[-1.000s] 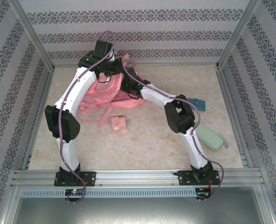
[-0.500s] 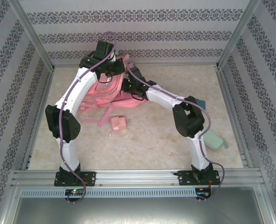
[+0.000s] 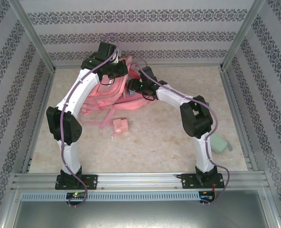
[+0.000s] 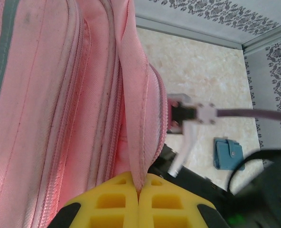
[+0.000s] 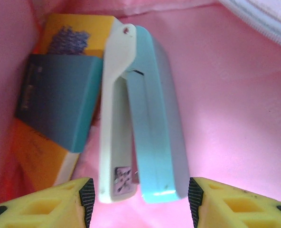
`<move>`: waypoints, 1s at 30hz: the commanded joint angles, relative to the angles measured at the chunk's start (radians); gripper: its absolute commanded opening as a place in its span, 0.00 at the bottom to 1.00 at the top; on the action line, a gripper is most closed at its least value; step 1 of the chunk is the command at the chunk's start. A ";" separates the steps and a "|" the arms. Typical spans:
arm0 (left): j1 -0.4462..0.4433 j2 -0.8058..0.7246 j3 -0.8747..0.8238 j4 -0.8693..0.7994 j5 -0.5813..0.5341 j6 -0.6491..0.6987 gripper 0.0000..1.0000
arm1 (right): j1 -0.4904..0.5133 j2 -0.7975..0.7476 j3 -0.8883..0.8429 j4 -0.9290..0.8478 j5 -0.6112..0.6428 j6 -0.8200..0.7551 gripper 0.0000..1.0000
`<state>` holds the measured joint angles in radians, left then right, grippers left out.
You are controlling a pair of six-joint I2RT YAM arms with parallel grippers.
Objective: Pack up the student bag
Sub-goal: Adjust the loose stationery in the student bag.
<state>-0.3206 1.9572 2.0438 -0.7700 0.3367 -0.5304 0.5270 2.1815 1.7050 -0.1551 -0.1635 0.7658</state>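
Note:
The student bag [image 3: 113, 92], a large pink backpack, lies at the back of the table. My left gripper [image 3: 113, 71] is shut on a fold of the bag's pink rim [image 4: 131, 95] and holds it up; the yellow fingertips [image 4: 117, 190] pinch the fabric. My right gripper [image 5: 140, 194] is open inside the bag [image 5: 235, 95]. A teal and white stapler [image 5: 140, 118] lies on the lining between its fingers, touching neither. Left of the stapler stand a teal box [image 5: 57, 104] and a yellow book [image 5: 41, 156].
A small pink pouch [image 3: 120, 127] lies on the table in front of the bag, beside its loose straps [image 3: 95, 118]. A mint green case [image 3: 219, 142] sits at the right, behind the right arm. A teal wallet [image 4: 228, 153] lies on the table right of the bag.
The right arm has moved to the right and slightly up, its gripper still in the bag's opening. The left arm has stayed where it was, still holding the rim.

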 commanded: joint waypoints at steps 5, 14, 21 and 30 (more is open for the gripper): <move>-0.017 -0.004 0.003 0.071 0.056 -0.037 0.00 | 0.004 0.136 0.124 0.004 -0.103 0.047 0.57; -0.021 0.000 0.010 0.065 0.054 -0.036 0.00 | 0.053 0.211 0.260 0.065 -0.249 0.076 0.55; -0.021 0.002 0.012 0.062 0.051 -0.022 0.00 | 0.043 0.154 0.203 0.032 -0.214 0.059 0.58; -0.020 0.010 0.022 0.049 0.037 0.010 0.00 | 0.006 -0.143 -0.096 -0.014 -0.130 -0.030 0.63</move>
<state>-0.3283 1.9694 2.0388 -0.7696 0.3618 -0.5472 0.5484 2.1605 1.6554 -0.1501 -0.3374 0.7860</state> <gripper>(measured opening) 0.063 0.628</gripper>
